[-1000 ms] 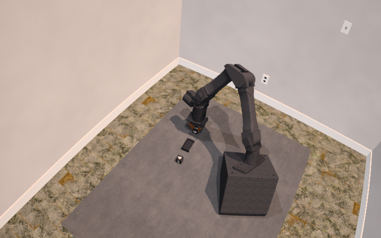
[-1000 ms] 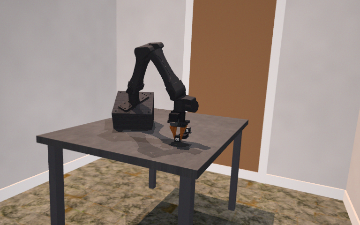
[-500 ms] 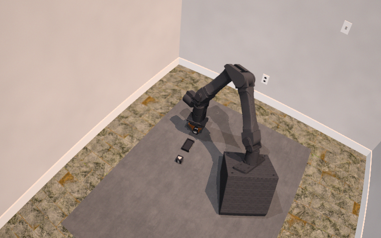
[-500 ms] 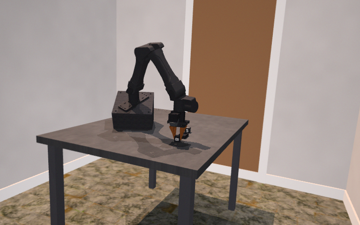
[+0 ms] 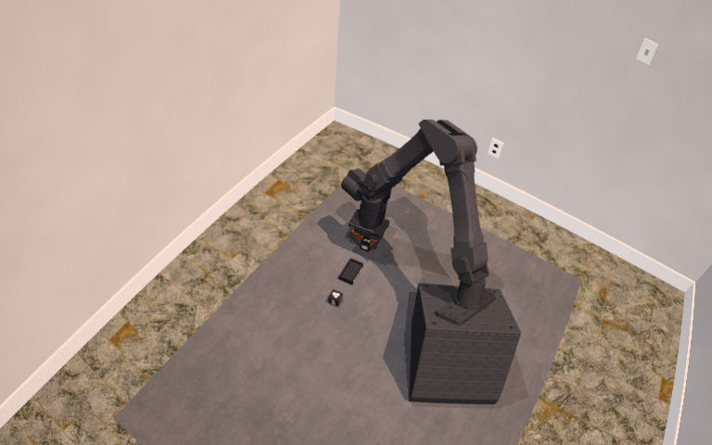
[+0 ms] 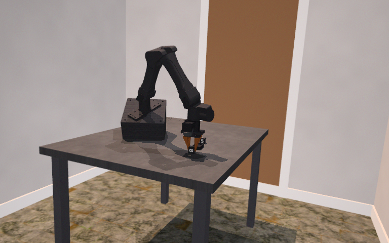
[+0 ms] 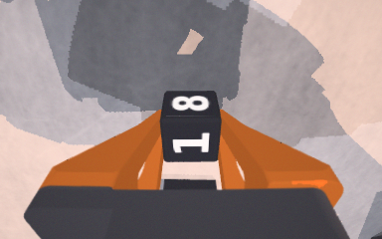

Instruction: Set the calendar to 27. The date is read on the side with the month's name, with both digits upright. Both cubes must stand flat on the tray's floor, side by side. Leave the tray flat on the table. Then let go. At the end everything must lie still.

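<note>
My gripper point(image 5: 366, 243) point(image 6: 191, 148) point(image 7: 190, 119) has orange fingers and is shut on a black number cube point(image 5: 366, 246) point(image 6: 191, 149) point(image 7: 191, 144). In the wrist view the cube shows a white 1 on the face toward the camera and an 8 on the face beyond it. The cube hangs just over the table, near its far end from the arm's base. The small black tray point(image 5: 350, 271) point(image 6: 200, 146) lies flat and empty a little way off. The second black cube point(image 5: 336, 298) point(image 6: 202, 140) stands on the table beyond the tray and shows a 5 in the exterior view.
The arm's black base block point(image 5: 462, 352) point(image 6: 144, 123) stands on the grey table point(image 5: 266, 358) point(image 6: 100, 150). The table edge lies close to the gripper on the wall side in the top view.
</note>
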